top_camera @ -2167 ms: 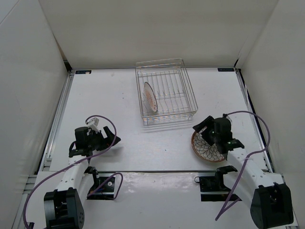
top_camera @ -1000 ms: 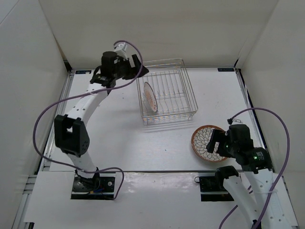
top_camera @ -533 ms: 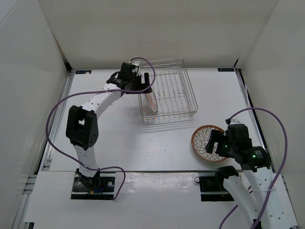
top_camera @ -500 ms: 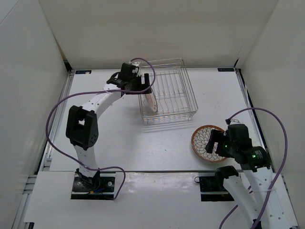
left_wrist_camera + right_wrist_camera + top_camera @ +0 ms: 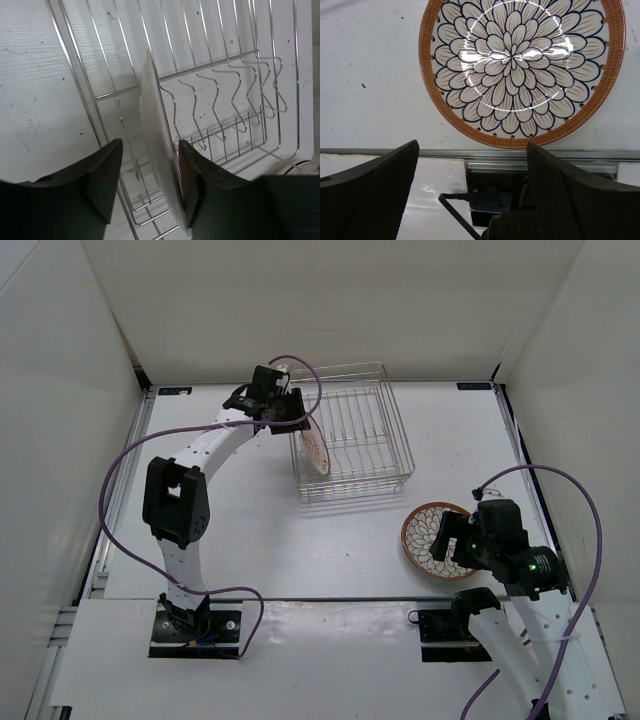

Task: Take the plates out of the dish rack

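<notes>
The left claw (image 5: 150, 146) has narrowed from wide open and straddles the upright plate (image 5: 150, 100) at the left end of the dish rack (image 5: 401, 430), upper centre of the top view. A gap shows at one finger, so it is not clenched yet. The right claw (image 5: 472, 150) hangs released above the flower plate (image 5: 512, 65) on the bench (image 5: 250, 530), lower right. Lifting out looks next.
</notes>
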Available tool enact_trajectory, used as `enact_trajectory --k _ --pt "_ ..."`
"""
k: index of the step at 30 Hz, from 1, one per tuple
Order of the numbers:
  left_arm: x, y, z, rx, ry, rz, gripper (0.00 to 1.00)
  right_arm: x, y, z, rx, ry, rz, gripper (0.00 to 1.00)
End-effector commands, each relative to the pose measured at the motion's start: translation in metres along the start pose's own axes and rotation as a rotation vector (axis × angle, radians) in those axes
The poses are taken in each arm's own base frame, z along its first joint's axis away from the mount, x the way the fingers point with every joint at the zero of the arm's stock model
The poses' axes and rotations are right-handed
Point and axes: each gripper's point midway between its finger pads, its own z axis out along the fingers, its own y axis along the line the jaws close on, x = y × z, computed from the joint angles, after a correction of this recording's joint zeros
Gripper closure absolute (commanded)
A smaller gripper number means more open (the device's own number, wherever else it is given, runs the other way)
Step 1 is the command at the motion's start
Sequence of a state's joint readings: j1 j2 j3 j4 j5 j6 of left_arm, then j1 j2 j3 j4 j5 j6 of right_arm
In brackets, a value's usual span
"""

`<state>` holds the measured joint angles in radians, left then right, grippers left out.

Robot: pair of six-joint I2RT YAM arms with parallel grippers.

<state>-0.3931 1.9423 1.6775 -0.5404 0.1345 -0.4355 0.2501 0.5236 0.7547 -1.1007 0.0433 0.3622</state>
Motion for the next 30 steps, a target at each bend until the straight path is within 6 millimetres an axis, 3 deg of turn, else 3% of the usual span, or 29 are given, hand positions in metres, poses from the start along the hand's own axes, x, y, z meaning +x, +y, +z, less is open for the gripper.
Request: enact_trajectory --k 1,4,10,16,18,25,30 --pt "-0.008 -0.007 -0.013 0.025 -0.036 0.011 0.43 -0.002 0.003 0.001 -0.021 -0.013 -0.016 0.11" --pt "-0.008 -0.009 -0.012 0.03 -0.046 0.021 0.55 -0.003 0.004 0.001 -0.022 -0.017 -0.016 0.11" --pt "-0.017 -0.017 -0.019 0.047 -0.069 0.041 0.63 -0.002 0.004 0.001 -0.026 -0.019 -0.017 0.11" --pt "-0.026 -0.016 -0.029 0.009 -0.074 0.064 0.79 -0.002 0.004 0.001 -0.027 -0.021 -0.017 0.11" --pt "-0.025 -0.012 -0.031 0.019 -0.066 0.061 0.92 -0.002 0.004 0.001 -0.027 -0.019 -0.019 0.11" --pt "-0.031 -0.014 -0.039 0.076 -0.06 0.002 0.99 -0.001 0.004 0.001 -0.029 -0.018 -0.018 0.11" --pt "-0.046 -0.028 -0.058 0.096 -0.118 0.005 0.98 -0.001 0.005 0.002 -0.035 -0.016 -0.024 0.11"
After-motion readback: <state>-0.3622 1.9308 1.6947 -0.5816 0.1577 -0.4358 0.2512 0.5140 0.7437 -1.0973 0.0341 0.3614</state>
